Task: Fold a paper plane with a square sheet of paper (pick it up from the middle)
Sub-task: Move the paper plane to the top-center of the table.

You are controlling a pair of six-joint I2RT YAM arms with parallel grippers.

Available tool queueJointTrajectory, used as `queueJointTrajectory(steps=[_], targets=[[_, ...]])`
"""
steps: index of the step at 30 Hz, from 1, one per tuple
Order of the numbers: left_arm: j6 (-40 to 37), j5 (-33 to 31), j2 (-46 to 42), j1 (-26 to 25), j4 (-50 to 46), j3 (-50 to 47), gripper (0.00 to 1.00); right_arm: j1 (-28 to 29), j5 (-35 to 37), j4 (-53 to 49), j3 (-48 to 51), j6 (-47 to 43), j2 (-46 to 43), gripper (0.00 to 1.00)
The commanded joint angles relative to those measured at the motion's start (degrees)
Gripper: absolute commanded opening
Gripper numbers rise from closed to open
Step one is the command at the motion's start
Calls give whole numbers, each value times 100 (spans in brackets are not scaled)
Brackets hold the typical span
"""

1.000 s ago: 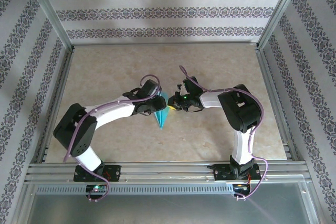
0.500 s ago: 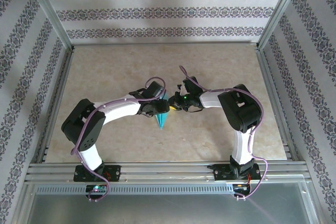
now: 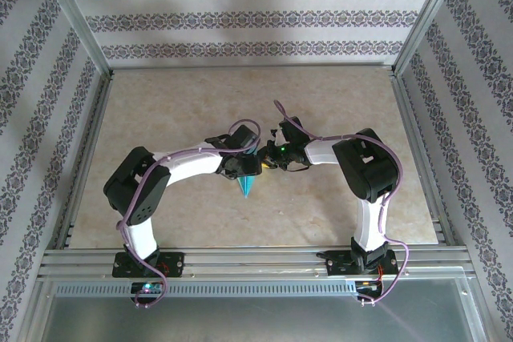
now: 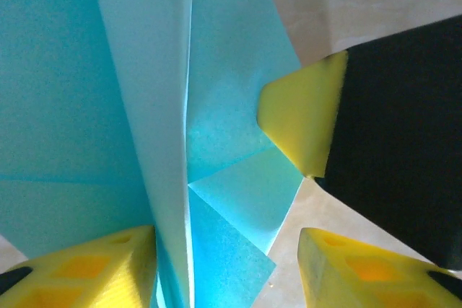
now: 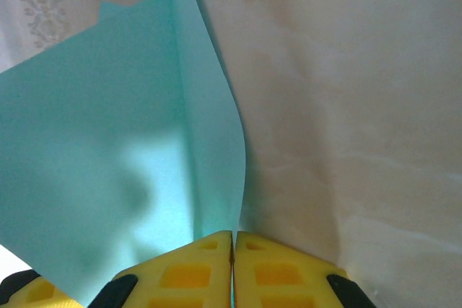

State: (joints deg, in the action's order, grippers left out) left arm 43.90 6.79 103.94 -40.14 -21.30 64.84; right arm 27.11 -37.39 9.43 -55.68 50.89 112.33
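I judge paper plane (image 3: pixel 248 185) nearly done, dart-shaped. Right fingers (image 5: pixel 209 268) clamped on it, left fingers (image 4: pixel 94 261) apart astride it. Final creasing left.

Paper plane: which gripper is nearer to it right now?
Right. The right gripper has its jaws shut on the paper plane's edge. The left gripper is open, with its jaws straddling the plane and not clamping it.

Left tool (image 3: pixel 249 168) and right tool (image 3: pixel 264 163) crowd the paper plane (image 3: pixel 247 186); surrounding tabletop (image 3: pixel 184 102) lies open.

Lab robot cell: aluminium frame (image 3: pixel 256 260), wallpapered panels (image 3: pixel 256 18).
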Motion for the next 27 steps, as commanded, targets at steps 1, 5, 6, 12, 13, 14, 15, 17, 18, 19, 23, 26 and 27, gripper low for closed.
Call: queueJointTrajectory(steps=[1,5,6,12,13,14,15,17,18,19,23,26,27], targets=[[-203,-184,99,-89,-383,158,54,-13,-98,-38,-110,39,102,9],[-233,-219,204,-91,-519,254,49,-13,-98,-45,-104,49,113,9],[-237,-238,218,-92,-555,273,46,-13,-89,-38,-99,48,104,10],[-194,-400,145,-94,-669,292,37,-13,-87,-47,-93,49,96,9],[-173,-427,134,-93,-680,299,35,-13,-85,-47,-91,49,95,10],[-159,-448,126,-91,-706,303,34,-13,-91,-47,-98,56,95,10],[-145,-459,126,-95,-723,318,32,-13,-86,-51,-101,55,103,10],[-132,-498,109,-91,-748,320,31,-22,-76,-47,-95,57,96,10],[-128,-511,124,-90,-753,332,29,-22,-77,-47,-94,61,96,10],[-121,-512,132,-90,-748,336,28,-22,-76,-47,-92,55,91,10],[-92,-391,238,-94,-719,353,25,-20,-85,-47,-87,56,87,12],[-58,-362,288,-90,-723,348,24,-22,-86,-38,-92,55,65,13],[-51,-375,293,-89,-735,359,23,-22,-86,-38,-96,66,53,14]])
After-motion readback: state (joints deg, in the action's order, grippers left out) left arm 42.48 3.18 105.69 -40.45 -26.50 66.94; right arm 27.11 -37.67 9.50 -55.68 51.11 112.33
